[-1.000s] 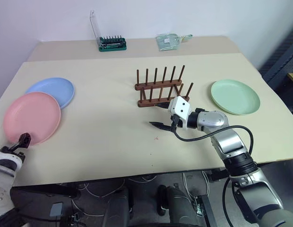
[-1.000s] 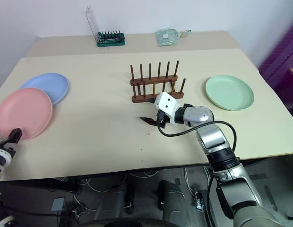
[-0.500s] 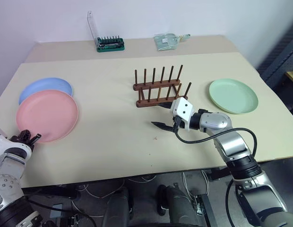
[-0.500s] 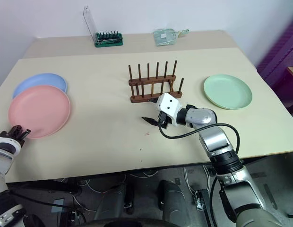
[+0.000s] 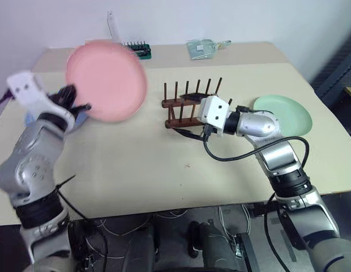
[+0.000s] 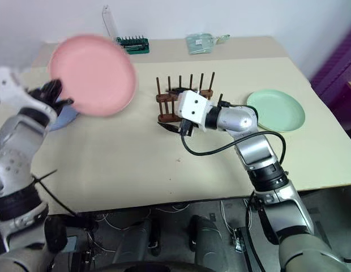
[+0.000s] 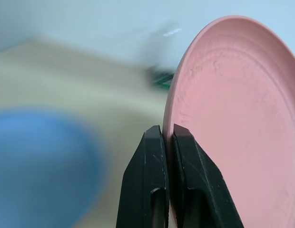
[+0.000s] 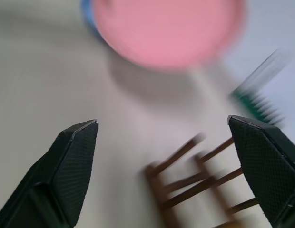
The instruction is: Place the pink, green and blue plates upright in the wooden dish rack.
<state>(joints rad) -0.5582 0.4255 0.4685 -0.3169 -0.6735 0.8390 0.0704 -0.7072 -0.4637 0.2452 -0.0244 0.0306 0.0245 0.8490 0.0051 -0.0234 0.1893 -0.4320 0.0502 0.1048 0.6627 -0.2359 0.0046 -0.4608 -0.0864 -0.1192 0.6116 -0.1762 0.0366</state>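
My left gripper [image 7: 167,130] is shut on the rim of the pink plate [image 5: 107,79]. It holds the plate up in the air, tilted nearly upright, to the left of the wooden dish rack [image 5: 189,105]. The blue plate [image 6: 65,116] lies on the table below, partly hidden by my left arm. The green plate [image 5: 294,113] lies flat to the right of the rack. My right gripper [image 5: 187,116] hovers at the rack's near left end, open and holding nothing, its black fingers [image 8: 73,166] spread wide.
A green tool-bit holder [image 5: 133,51] with a clear lid and a clear packet [image 5: 205,48] sit on the back strip of the table. Bare tabletop [image 5: 136,164] stretches in front of the rack to the near edge.
My left arm has lifted the pink plate off the table, up and to the right toward the rack, tipping it on edge. My right gripper rose to the rack's end and opened wider.
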